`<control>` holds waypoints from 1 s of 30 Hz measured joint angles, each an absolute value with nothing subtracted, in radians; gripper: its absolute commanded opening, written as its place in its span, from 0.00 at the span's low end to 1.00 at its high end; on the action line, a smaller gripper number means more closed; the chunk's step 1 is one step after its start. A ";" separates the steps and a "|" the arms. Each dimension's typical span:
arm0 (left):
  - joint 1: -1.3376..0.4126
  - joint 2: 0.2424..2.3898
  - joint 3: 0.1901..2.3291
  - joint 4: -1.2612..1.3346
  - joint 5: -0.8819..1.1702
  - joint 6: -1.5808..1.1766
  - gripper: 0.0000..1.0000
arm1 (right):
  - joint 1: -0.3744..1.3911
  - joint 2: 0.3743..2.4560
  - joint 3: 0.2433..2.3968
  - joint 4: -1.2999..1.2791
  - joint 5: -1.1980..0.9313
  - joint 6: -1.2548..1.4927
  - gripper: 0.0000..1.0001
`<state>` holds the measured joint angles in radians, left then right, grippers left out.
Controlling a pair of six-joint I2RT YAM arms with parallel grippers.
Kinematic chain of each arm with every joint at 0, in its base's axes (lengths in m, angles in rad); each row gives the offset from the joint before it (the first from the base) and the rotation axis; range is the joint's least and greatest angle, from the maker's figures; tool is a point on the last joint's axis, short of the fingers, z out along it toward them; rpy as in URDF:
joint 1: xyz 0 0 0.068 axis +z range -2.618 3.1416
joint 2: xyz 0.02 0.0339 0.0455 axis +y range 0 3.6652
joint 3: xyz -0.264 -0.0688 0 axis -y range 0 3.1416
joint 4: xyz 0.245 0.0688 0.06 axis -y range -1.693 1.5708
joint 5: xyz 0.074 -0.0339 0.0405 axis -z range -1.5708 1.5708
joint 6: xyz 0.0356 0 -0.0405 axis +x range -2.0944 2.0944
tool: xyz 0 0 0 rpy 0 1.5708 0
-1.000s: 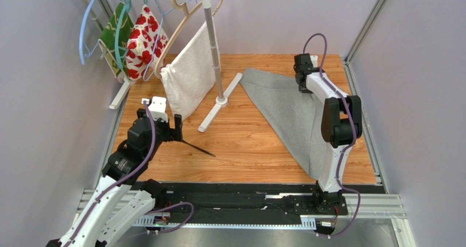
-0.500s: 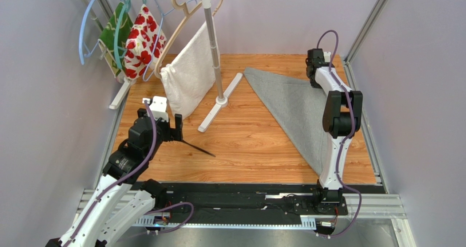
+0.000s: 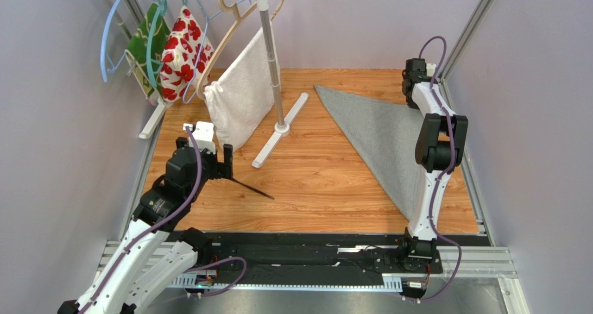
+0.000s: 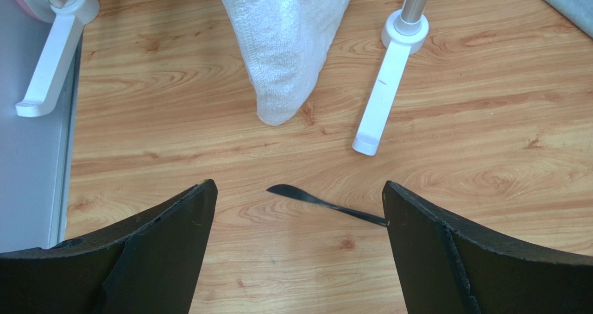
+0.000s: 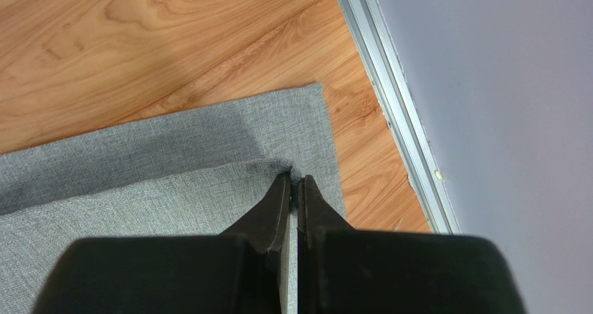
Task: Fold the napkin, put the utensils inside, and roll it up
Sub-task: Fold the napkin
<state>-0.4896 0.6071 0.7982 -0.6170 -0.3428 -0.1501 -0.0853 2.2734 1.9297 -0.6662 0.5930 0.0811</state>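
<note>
The grey napkin (image 3: 379,137) lies folded into a triangle on the right of the wooden table. My right gripper (image 3: 412,95) is at the napkin's far right corner and is shut on the upper layer's corner (image 5: 282,167), which sits just above the lower layer's corner (image 5: 306,112). The slim dark knife (image 3: 252,187) lies on the table at the left, and in the left wrist view (image 4: 327,203) it lies between my open fingers. My left gripper (image 3: 221,168) hovers open over its handle end and holds nothing.
A white garment rack (image 3: 268,57) stands at the back left with hangers, a white towel-like cloth (image 3: 240,98) and a red-flowered fabric (image 3: 179,50). Its foot (image 3: 280,128) rests mid-table. A metal rail (image 5: 393,105) and the grey wall lie just right of the napkin corner.
My right gripper has carried the napkin's corner to the right and farther back, flattening the fold into a neater triangle. The left arm and the knife have barely moved.
</note>
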 measured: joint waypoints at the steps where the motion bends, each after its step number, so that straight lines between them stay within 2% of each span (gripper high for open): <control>1: -0.490 0.608 0.798 -0.617 -0.343 -0.150 0.98 | -0.088 2.279 1.937 -0.667 0.593 0.081 0.00; 30: -0.490 0.633 0.798 -0.617 -0.358 -0.150 0.98 | -0.144 2.362 2.026 -0.668 0.555 0.085 0.00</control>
<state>-0.4896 0.6331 0.7982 -0.6170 -0.3576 -0.1497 -0.1436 2.3615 2.0262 -0.6682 0.5552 0.0853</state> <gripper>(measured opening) 0.982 0.023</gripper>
